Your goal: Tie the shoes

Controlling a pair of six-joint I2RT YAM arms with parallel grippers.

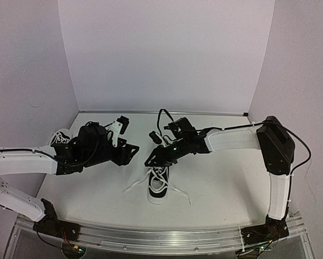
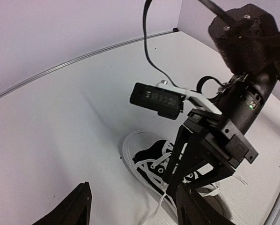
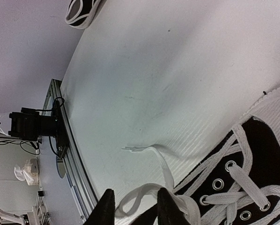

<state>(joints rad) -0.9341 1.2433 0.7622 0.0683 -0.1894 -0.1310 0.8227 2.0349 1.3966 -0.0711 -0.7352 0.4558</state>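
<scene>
**WHILE NO KNOT IS YET FORMED: GRASP STAGE**

Since no knot or bow shows on the centre sneaker [image 1: 159, 189], the task is judged to be at an early step, namely taking hold of the laces. This sneaker sits mid-worktop [image 1: 221, 178], toward the near edge. One white lace end [image 1: 132, 187] trails toward the left edge, and another trails toward the right edge.

**End effectors.** The right gripper [image 3: 135, 193] hangs just above this sneaker. Its fingers stand partly apart, and a lace loop [image 3: 144, 188] crosses the gap at the tips. Whether the loop is pinched cannot be told. The left gripper [image 2: 134, 197] hovers just beside the same sneaker with its jaws wide apart, holding nothing.

**Next move (judgement).** Each gripper needs to close on one lace so that the ends can be drawn clear and crossed. The ends lie flat on the worktop, so a low, careful approach is called for.

**Obstructions.** Only the right wrist crowds over the one shoe. The right arm's wrist camera [image 2: 156, 99] and its cable [image 2: 145, 37] project toward the left gripper, so contact is a risk. The second sneaker [image 1: 60, 138] sits near the left edge toward the far-left corner, partly hidden behind the left arm [image 1: 21, 162] and well apart from the work.
</scene>
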